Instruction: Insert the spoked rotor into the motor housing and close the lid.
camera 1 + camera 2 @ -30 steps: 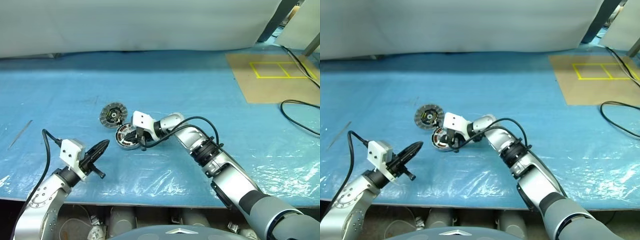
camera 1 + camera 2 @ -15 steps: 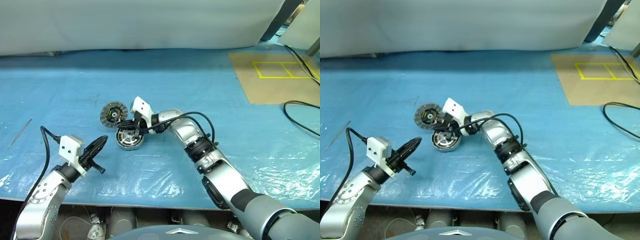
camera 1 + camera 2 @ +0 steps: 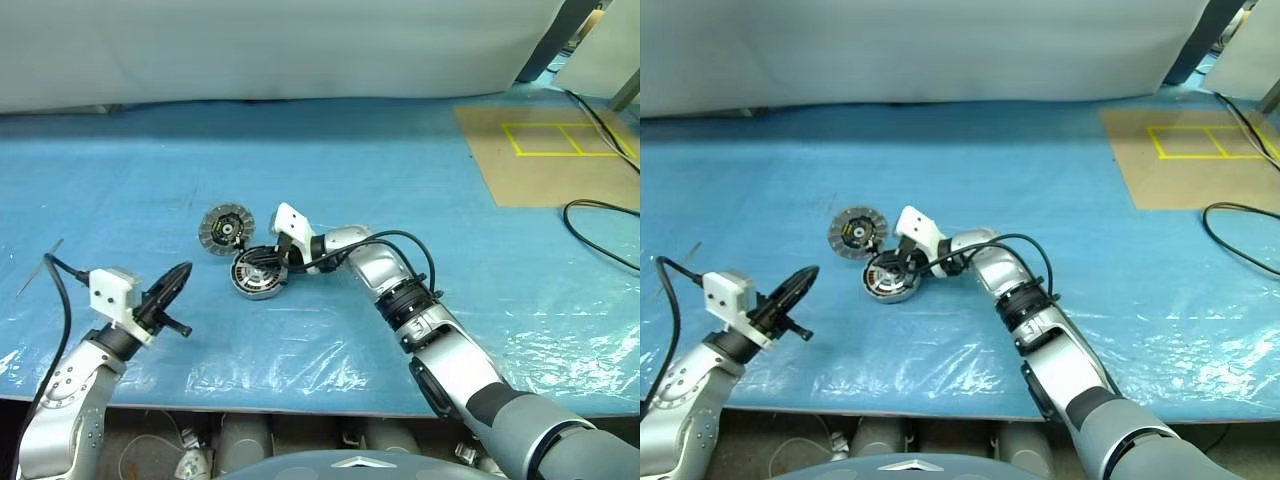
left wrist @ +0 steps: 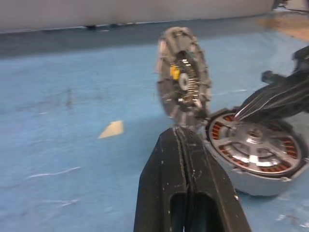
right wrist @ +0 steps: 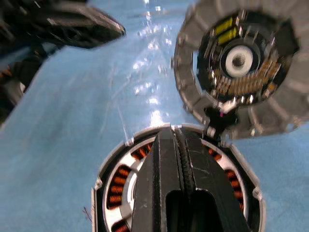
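- The spoked rotor [image 4: 256, 147] sat inside the motor housing [image 3: 259, 277], its silver spokes lying over the ring of copper windings, so the insertion looked done or very nearly so.
- The housing stood on the blue plastic-covered table [image 3: 400, 170], near the middle of the front part.
- The lid [image 3: 226, 229] stood tilted up on its edge just beside the housing, on its far left side, segmented ring and black centre facing toward the robot with the yellow-green marks showing; its edge seemed to touch or overlap the housing's rim, though I could not tell which.
- The right gripper [image 3: 270, 262] hung directly over the housing, jaws pressed together and holding nothing.
- The left gripper [image 3: 172, 283] hovered well apart from the parts, to their left and nearer the robot, jaws likewise closed and empty, pointing toward them.
- By my judgement, what remained was the lid: it must be picked up, turned ring-side down, and seated on the housing.
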`<act>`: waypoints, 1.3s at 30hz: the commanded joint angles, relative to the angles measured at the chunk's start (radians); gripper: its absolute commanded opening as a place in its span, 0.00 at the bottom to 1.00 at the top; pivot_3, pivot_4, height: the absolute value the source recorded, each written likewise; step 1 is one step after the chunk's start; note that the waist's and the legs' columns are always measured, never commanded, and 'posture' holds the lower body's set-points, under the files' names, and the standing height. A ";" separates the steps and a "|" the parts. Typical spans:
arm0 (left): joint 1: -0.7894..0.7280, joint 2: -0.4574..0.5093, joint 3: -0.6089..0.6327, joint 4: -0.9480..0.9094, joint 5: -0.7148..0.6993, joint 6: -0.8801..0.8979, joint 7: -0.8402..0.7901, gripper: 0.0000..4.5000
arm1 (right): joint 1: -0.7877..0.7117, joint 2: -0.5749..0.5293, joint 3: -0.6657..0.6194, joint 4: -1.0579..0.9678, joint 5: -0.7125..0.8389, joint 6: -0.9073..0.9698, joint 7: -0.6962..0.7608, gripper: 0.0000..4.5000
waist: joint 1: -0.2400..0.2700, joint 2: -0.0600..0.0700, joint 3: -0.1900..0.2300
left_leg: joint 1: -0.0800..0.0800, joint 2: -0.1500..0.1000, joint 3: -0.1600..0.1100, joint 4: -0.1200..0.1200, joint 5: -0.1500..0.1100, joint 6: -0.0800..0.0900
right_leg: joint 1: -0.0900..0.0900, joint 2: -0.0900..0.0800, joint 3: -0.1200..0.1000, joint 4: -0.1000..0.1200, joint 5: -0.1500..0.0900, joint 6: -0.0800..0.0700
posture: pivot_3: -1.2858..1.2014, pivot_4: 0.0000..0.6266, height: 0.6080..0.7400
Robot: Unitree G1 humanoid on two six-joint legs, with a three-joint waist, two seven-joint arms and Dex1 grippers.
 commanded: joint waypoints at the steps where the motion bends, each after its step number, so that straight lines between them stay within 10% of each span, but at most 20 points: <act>1: -0.045 0.029 0.042 0.070 0.009 -0.046 -0.012 0.00 | 0.030 -0.049 -0.024 -0.143 0.069 0.037 0.076 0.00 | 0.005 -0.001 0.000 | 0.000 0.000 0.000 0.000 0.000 0.000 | 0.000 0.000 0.000 0.000 0.000 0.000 | 0.52 0.24 1.00; 23: -0.857 0.017 -0.175 0.999 0.083 -0.129 -0.444 0.00 | 0.207 -0.344 -0.007 -0.520 0.105 0.262 0.088 0.00 | 0.033 -0.002 0.000 | -0.003 -0.002 -0.003 0.004 0.001 -0.002 | 0.000 -0.001 -0.002 0.003 0.003 0.006 | 0.52 0.24 1.00; 39: -0.764 0.085 -0.408 0.779 0.222 0.005 -0.668 0.00 | 0.131 -0.342 -0.152 -0.382 0.149 0.191 -0.015 0.00 | 0.036 -0.002 0.000 | -0.004 -0.002 -0.005 0.002 0.001 -0.002 | 0.000 -0.001 -0.003 0.002 0.004 0.006 | 0.52 0.24 1.00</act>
